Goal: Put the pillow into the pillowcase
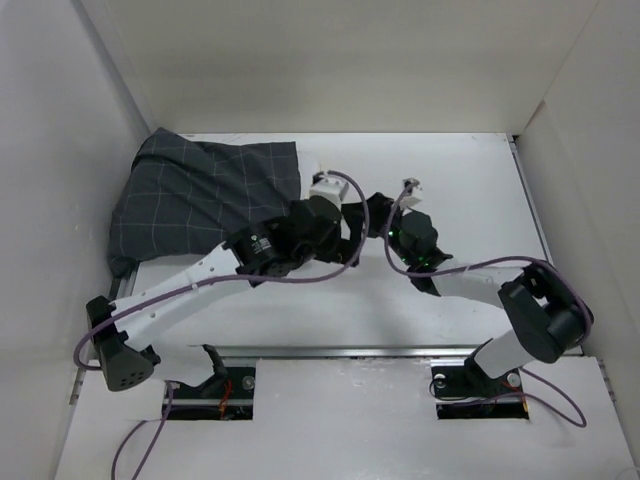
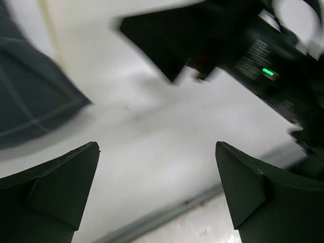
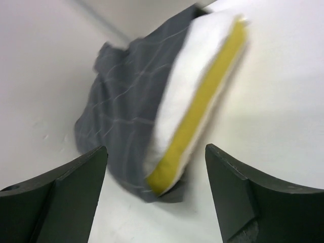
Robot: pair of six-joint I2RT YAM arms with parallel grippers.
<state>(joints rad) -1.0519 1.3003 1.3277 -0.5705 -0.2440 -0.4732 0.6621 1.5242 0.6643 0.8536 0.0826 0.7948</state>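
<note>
The dark grey grid-patterned pillowcase lies at the table's far left, against the left wall. The pillow sits mostly inside it, and its white end with the yellow edge band sticks out of the opening. My right gripper is open a short way back from that end, touching neither pillow nor cloth. My left gripper is open over bare white table, with a corner of the pillowcase to its left. Both grippers meet just right of the pillowcase opening.
White walls close in the table on the left, back and right. A metal strip runs along the near edge by the arm bases. The right arm's dark wrist with a green light hangs close in front of the left gripper.
</note>
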